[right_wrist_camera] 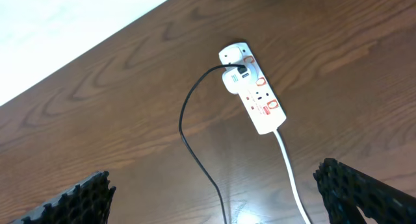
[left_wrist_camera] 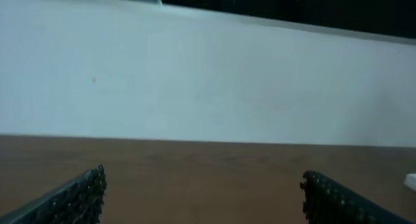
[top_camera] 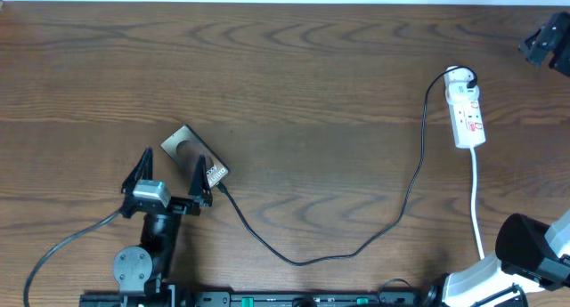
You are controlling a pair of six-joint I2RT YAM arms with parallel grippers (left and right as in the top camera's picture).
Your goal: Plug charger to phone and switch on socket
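The phone (top_camera: 189, 152) lies slanted on the wood table at the left. My left gripper (top_camera: 174, 160) is open, with one finger over the phone's lettered end; its wrist view (left_wrist_camera: 203, 198) shows only bare table between the fingers. The charger cable (top_camera: 356, 251) runs from the phone's near end (top_camera: 220, 189) across the table to a white charger (top_camera: 467, 76) in the socket strip (top_camera: 468, 114). I cannot tell if the tip is seated in the phone. My right gripper (right_wrist_camera: 218, 198) is open above the table, to the right of the socket strip (right_wrist_camera: 257, 94).
The strip's white cord (top_camera: 478, 205) runs toward the right arm's base (top_camera: 534, 254); it also shows in the right wrist view (right_wrist_camera: 290, 169). My right gripper hangs at the far right corner. A white wall (left_wrist_camera: 208, 81) stands behind the table's far edge.
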